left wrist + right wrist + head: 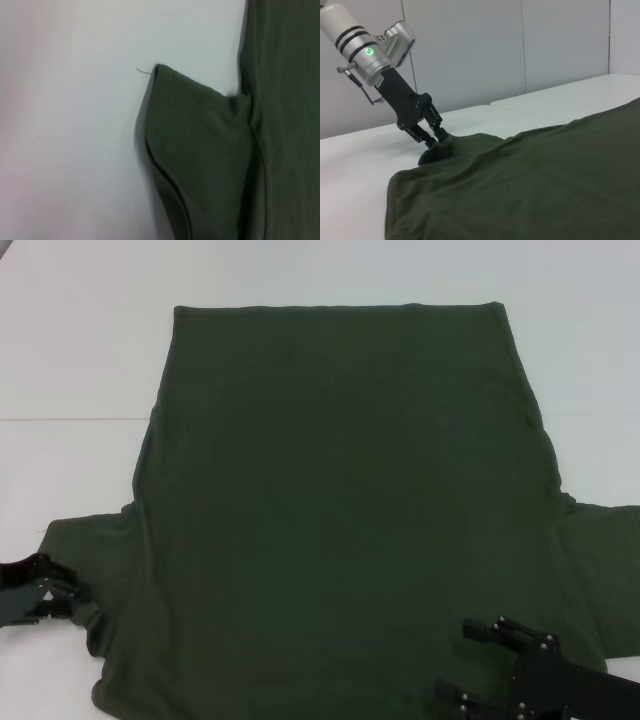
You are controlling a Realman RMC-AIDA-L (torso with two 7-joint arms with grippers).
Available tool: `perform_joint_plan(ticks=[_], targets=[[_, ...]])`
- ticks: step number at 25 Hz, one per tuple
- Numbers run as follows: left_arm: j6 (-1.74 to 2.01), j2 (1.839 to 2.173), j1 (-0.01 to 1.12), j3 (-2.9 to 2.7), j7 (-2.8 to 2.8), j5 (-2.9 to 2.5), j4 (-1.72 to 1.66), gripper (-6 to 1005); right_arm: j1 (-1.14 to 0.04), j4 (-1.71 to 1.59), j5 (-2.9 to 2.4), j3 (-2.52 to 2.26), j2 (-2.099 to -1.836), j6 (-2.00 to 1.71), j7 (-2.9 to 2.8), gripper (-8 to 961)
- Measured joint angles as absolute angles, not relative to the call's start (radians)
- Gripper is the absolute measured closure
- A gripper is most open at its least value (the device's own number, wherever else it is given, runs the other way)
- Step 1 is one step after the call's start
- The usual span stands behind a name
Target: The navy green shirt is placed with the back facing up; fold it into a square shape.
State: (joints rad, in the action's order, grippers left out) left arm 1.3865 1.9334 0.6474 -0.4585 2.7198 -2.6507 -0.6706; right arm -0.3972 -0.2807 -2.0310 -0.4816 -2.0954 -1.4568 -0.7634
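Lying flat on the white table, the navy green shirt shows soft matte knit, a broad trapezoid body, short sleeves spread. Left gripper pinches the left sleeve's puckered cloth. Right gripper hovers over the near shoulder end, black fingers spread apart.

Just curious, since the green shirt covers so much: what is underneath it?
The navy green shirt lies on a white table, bare around it. Whatever might sit beneath the cloth is covered. The left tool pinches its sleeve.
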Motion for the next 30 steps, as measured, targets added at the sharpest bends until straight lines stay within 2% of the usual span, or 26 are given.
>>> perform_joint_plan(ticks=[5, 11, 17, 30], targets=[[1.383, 1.932, 0.648, -0.46, 2.72, -2.657, -0.669, 599, -0.397, -0.281, -2.031, -0.482, -2.095, -1.457, -0.764, 69], [1.381, 1.931, 0.649, -0.46, 2.72, -2.658, -0.669, 867, -0.399, -0.281, -2.031, -0.482, -2.095, -1.457, -0.765, 69], [1.38, 1.932, 0.651, -0.461, 2.72, -2.658, -0.669, 984, -0.399, -0.281, -2.031, -0.482, -2.095, -1.457, -0.766, 68], [1.386, 1.925, 0.647, -0.457, 2.735, -2.662, -0.667, 906, -0.399, -0.282, -2.031, -0.482, -2.095, -1.457, -0.76, 69]])
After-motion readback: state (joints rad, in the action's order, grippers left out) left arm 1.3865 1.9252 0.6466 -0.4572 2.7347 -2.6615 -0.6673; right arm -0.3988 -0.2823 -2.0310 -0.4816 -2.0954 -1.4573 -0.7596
